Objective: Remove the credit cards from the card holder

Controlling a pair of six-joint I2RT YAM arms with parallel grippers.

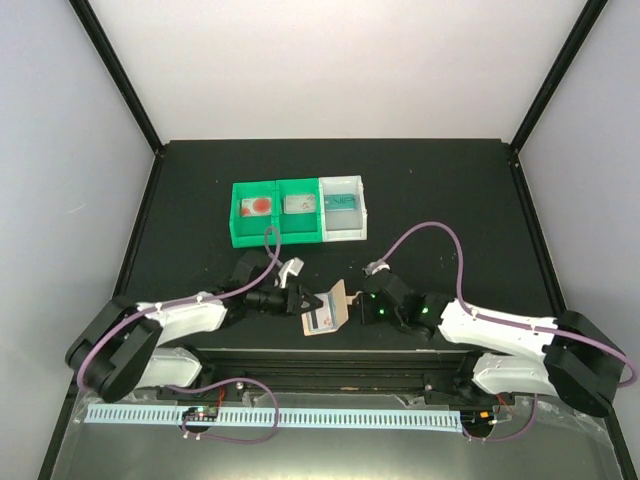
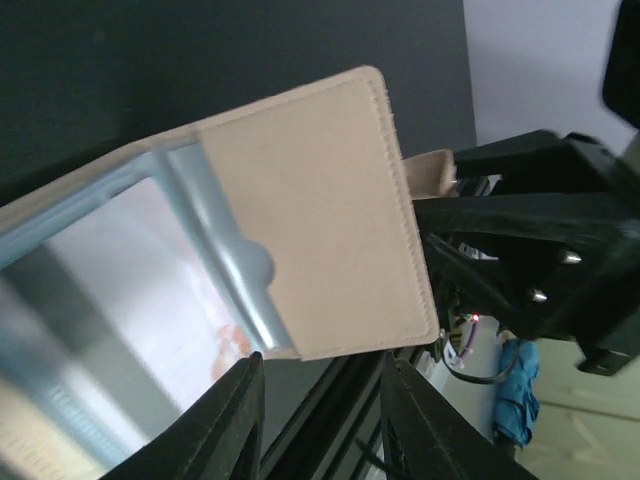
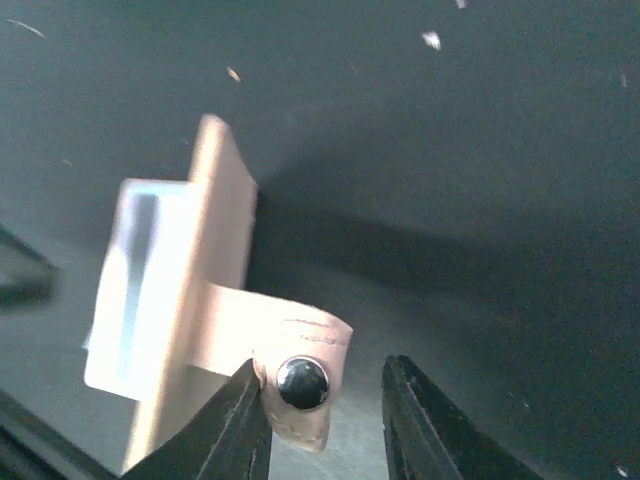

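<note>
Standing between left gripper point(image 2: 320, 378) and right gripper point(image 3: 322, 378), card holder point(image 2: 310, 220), jaws of both parted

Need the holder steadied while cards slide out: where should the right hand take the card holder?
By its snap tab, coming in from the robot's right, as the right hand is placed now. The tab juts sideways off the card holder as a thin flat strip, so it likely fits between the fingers and leaves the pocket's card side clear.

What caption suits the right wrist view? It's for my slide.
Right gripper, jaws open around the card holder's snap tab.
</note>
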